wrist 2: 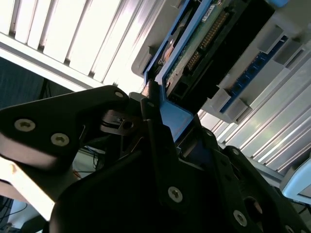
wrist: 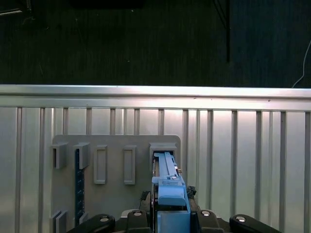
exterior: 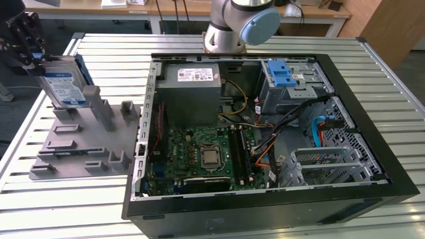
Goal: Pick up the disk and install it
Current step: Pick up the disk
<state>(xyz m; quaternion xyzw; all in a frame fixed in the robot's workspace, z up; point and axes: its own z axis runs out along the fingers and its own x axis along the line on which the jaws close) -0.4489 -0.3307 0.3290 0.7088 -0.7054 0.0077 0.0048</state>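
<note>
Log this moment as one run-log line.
stage: pick | gripper: shut on disk | disk: on edge at grey holder | computer case: open

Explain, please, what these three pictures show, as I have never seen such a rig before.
This is one robot arm, seen at the top of the exterior view, by a slatted metal table. The exterior view comes from a camera off the arm; both wrist views come from cameras riding near its wrist, looking past its jaws. On the table lie an open computer case and, at the exterior view's left, a grey holder with slots. The jaws are closed on the upper end of the disk, a hard drive with blue side rails, which stands upright at one slot. Whether it rests in that slot or hangs just above it I cannot tell.
</note>
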